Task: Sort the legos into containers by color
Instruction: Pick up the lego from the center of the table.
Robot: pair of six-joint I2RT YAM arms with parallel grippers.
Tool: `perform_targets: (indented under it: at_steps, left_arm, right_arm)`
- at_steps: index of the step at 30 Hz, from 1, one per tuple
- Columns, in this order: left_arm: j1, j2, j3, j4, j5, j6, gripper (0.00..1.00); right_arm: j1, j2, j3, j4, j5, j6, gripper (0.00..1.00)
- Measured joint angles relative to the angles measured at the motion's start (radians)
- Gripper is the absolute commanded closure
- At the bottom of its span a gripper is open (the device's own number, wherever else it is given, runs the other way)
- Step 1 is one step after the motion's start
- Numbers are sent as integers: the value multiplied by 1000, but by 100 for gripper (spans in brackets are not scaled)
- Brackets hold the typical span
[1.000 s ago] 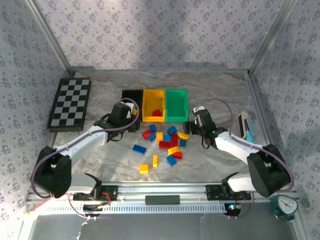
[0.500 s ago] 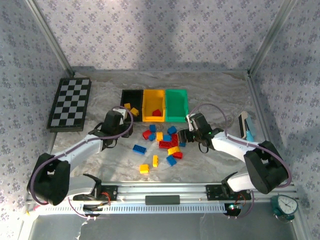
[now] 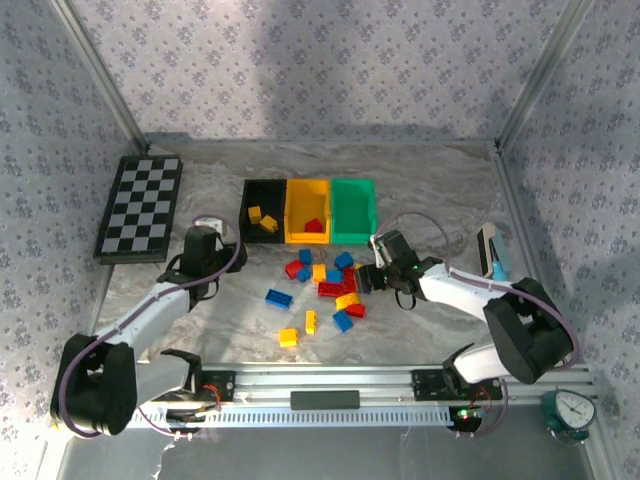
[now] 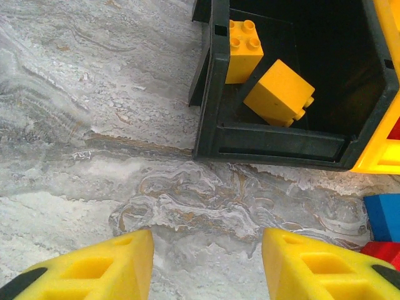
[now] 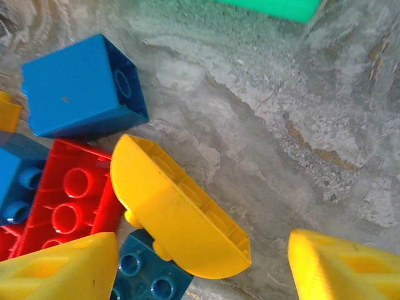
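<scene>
Near edge, marbled tabletop (image 4: 94,125): stray yellow brick (image 3: 288,338), second yellow brick (image 3: 311,321) and blue brick (image 3: 342,321), lying apart from the main heap. Mid-table, right: right gripper (image 5: 200,269), jaws spread and empty, set low over the heap's right edge; between the fingers lies a yellow half-round brick (image 5: 178,215), touching a red brick (image 5: 69,206) and partly over a dark blue brick (image 5: 147,272), with a larger blue block (image 5: 84,87) just beyond. Mid-table, left: left gripper (image 4: 206,275), jaws likewise spread with nothing between them, over bare table just short of the black bin (image 4: 275,147). Far row: black bin, holding two yellow bricks (image 4: 242,42); yellow bin (image 3: 306,237), holding a lone red brick (image 3: 314,226); green bin (image 3: 352,234). Far left: checkerboard (image 3: 140,208), not part of the sort. Hazards, as judged: the half-round piece offers a curved side, so a closing pinch may squirt it out or drag the red and dark blue neighbours along; yellows belong in the black bin, so bin colour invites a misdrop.
</scene>
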Motion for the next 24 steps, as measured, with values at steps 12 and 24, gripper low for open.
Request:
perform_targets:
  at_steps: [12, 24]
  left_arm:
    - [8, 0, 0, 0, 0, -10, 51]
    - [14, 0, 0, -3, -1, -18, 51]
  right_arm:
    - [2, 89, 65, 13, -29, 11, 67]
    - [19, 64, 113, -29, -48, 11, 79]
